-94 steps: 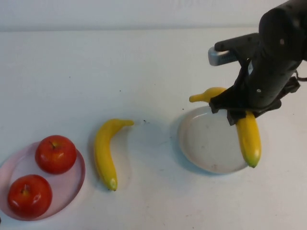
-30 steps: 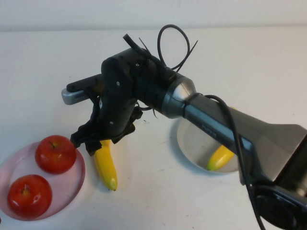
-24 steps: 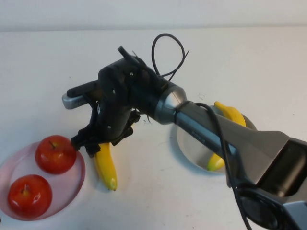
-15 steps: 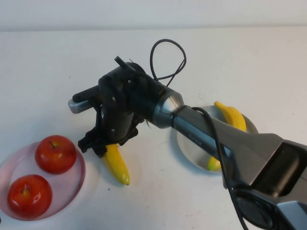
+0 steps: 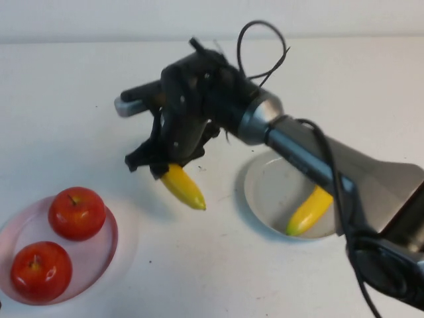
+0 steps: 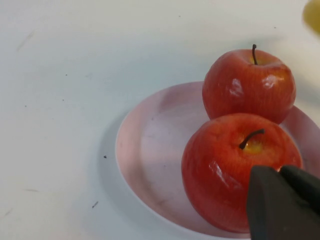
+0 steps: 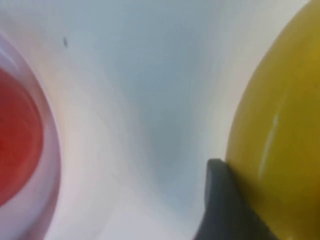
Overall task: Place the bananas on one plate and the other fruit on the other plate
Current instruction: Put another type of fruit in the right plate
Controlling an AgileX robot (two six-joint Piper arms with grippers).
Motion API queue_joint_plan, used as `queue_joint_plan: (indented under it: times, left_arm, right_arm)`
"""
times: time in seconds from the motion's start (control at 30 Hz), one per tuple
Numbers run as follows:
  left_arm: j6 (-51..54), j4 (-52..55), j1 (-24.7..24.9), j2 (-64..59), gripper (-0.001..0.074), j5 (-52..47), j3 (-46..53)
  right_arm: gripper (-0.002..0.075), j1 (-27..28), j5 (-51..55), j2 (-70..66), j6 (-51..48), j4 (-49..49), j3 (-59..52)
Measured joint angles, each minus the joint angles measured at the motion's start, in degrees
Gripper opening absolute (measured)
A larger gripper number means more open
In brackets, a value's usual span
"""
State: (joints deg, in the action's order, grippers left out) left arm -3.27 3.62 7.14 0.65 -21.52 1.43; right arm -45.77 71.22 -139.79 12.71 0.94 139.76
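R gripper (image 5: 159, 169) hides banana (image 5: 183, 188) top | L gripper (image 6: 282, 202) cropped, by apple (image 6: 240, 170)

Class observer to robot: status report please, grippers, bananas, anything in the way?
Right gripper shut on second banana, lifted off table. Left gripper shut, parked by pink plate. First banana on grey plate. Path clear.

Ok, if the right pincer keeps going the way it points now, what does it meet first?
Probably bare table. The right pincer, closed on a banana, aims down and left, short of the pink plate. Depth is unclear.
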Motion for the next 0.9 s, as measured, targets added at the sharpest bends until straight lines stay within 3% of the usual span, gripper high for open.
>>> queue_joint_plan:
  times: [0.27,0.53,0.7,0.9]
  left_arm:
    - [0.00,0.00,0.00,0.00,0.0004,0.00,0.00]
    - [0.00,0.00,0.00,0.00,0.0004,0.00,0.00]
    - [0.00,0.00,0.00,0.00,0.0004,0.00,0.00]
    - [0.00,0.00,0.00,0.00,0.0004,0.00,0.00]
  right_arm:
    - [0.0311,6.02,0.12,15.06,0.09,0.00,-3.00]
    - [0.0311,14.28,0.24,28.37,3.49,-0.24,-23.41]
    - [0.0311,15.02,0.35,30.07,4.95,0.11,-34.28]
    - [0.0311,15.02,0.13,26.02,5.17,4.11,-37.82]
